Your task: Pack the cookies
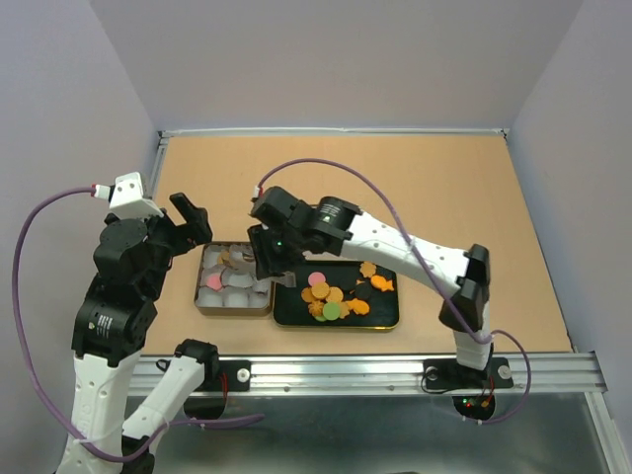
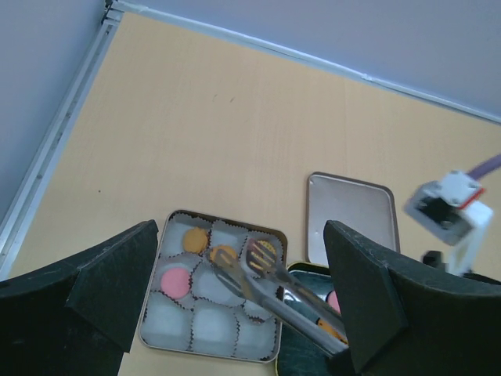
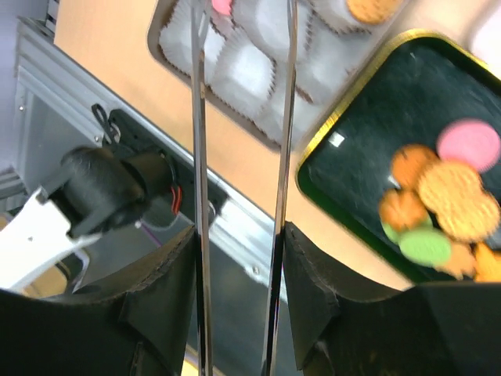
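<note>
Nearest the lens, in the right wrist view, the black fingers (image 3: pixel 156 313) of the right hand (image 3: pixel 239 251) press from either side on a pair of metal tongs (image 2: pixel 293 301). The hand is clamped on the tongs, whose two blades run up the frame with a gap between them. This view is blurred.

The slotted tips of the tongs lie over the far row of an open tin (image 1: pixel 233 312) lined with white paper cups (image 2: pixel 211 329). Whether the tips grip anything cannot be told.

Most of the cookies (image 1: pixel 331 296) lie heaped on a black, gold-rimmed tray (image 3: pixel 368 110), which stands just to the right of the tin, near the front edge of the counter (image 1: pixel 395 188). The heap holds orange, tan, pink and green rounds, with an orange fish-shaped piece (image 1: pixel 383 284) at its far right. A few cookies sit in the tin's cups — an orange one (image 2: pixel 195 239) in the far-left cup, a pink one (image 2: pixel 175 280) in the cup in front of it, and another orange one beside the tong tips.

The left hand (image 1: pixel 191 219) hangs above the counter at the tin's far-left corner, its fingers spread wide and holding nothing.

A silver lid (image 2: pixel 350 219) lies flat on the counter beyond the tray.
</note>
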